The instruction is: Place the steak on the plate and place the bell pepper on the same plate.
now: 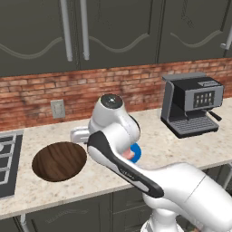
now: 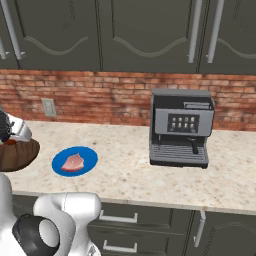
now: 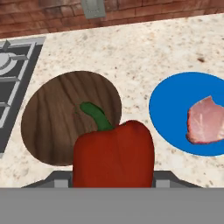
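Glossy red bell pepper point(image 3: 113, 153), green stem

The pink steak point(image 2: 73, 162) lies on the round blue plate point(image 2: 89, 157). The red bell pepper point(image 3: 113, 155), with a green stem, is beside the plate.

The white arm point(image 1: 118, 136) hides most of the blue plate point(image 1: 136, 153), beside the wooden board point(image 1: 59, 161).

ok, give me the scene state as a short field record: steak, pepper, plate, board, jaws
steak: lying on the plate
plate: blue, on the counter, right of the board in the hand view
bell pepper: red, green stem, held up close to the hand camera, above the board's near edge
wooden board: on the counter beside the stove
jaws: fingertips on either side of the pepper
coffee machine: against the brick wall
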